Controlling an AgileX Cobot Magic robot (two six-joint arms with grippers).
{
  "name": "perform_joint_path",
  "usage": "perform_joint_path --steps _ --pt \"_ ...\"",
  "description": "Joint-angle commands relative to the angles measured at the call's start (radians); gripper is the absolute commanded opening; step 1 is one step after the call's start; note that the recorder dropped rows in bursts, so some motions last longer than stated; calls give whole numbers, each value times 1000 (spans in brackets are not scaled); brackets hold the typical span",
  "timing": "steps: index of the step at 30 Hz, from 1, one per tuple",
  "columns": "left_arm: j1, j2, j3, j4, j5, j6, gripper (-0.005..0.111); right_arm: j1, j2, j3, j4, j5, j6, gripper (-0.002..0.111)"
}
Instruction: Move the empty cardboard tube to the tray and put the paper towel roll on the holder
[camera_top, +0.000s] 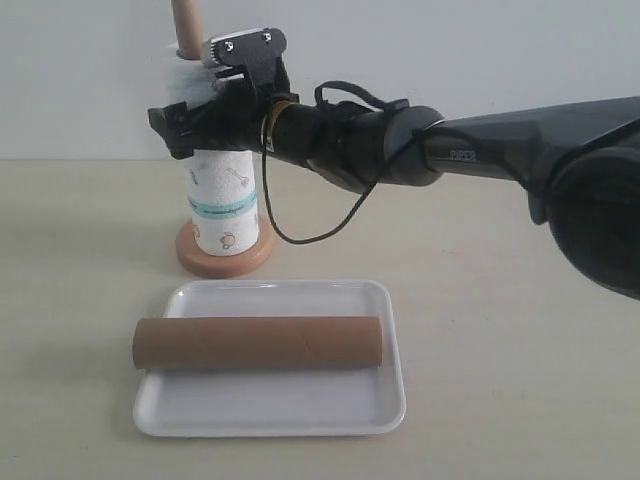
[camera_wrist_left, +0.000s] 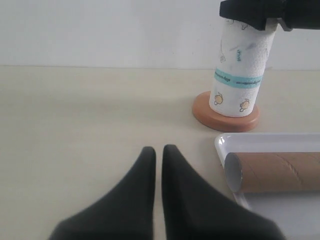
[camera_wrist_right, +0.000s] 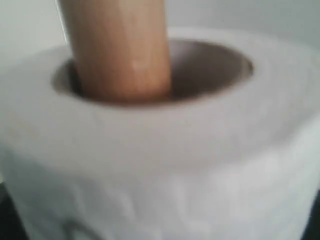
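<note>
The paper towel roll (camera_top: 224, 205) (camera_wrist_left: 239, 75) stands upright on the holder (camera_top: 225, 262), and the wooden pole (camera_wrist_right: 120, 50) passes through its core. My right gripper (camera_top: 205, 125) (camera_wrist_left: 265, 12) reaches in from the right and straddles the roll's top (camera_wrist_right: 160, 165). Whether its pads press the paper is not visible. The empty cardboard tube (camera_top: 258, 342) (camera_wrist_left: 275, 172) lies lengthwise in the white tray (camera_top: 270, 410) (camera_wrist_left: 280, 142). My left gripper (camera_wrist_left: 159, 150) is shut and empty, well above the table beside the tray; the exterior view does not show it.
The holder's round base (camera_wrist_left: 226, 120) sits just behind the tray's far left corner. The right arm (camera_top: 480, 150) stretches across above the table from the right. Pale tabletop (camera_top: 520, 330) lies to the right of the tray, with a plain wall behind.
</note>
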Motion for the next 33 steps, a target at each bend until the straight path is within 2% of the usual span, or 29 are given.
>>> perform_joint_path --steps 1,6,14,19,22,28,31,33 --pt "4 -4 4 3 2 5 4 -4 -73 -2 -173 94 175 105" --pt "4 -4 4 3 2 5 4 -4 -131 33 -366 170 439 105" --pt "4 -4 4 3 2 5 4 -4 -262 245 -449 36 457 105" --pt "4 -4 4 3 2 5 4 -4 -379 404 -476 37 452 105" --pt "4 -4 4 3 2 5 4 -4 -454 482 -478 124 415 105" --pt "4 -4 4 3 2 5 4 -4 -622 622 -476 452 396 105" --pt "4 -4 4 3 2 5 4 -4 -716 711 -476 531 396 105" --pt "4 -4 4 3 2 5 4 -4 -779 760 -473 533 396 100"
